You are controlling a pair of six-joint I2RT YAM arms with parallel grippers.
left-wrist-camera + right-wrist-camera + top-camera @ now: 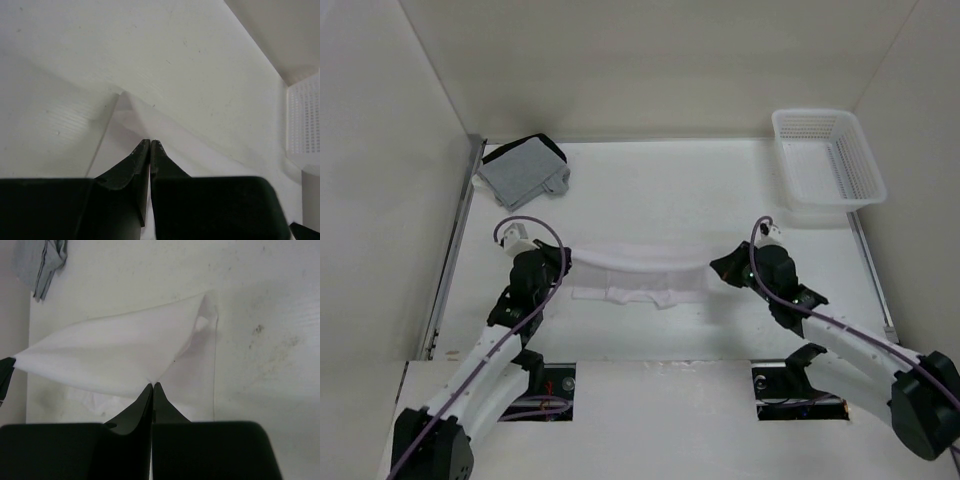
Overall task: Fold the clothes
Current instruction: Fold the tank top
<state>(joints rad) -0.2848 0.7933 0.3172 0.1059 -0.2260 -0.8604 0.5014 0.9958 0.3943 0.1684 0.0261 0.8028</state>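
The white T-shirt (638, 268) is held stretched between the left tool (563, 258) and the right tool (718, 267), each clamped on one end, its lower part trailing on the bench (670, 195).
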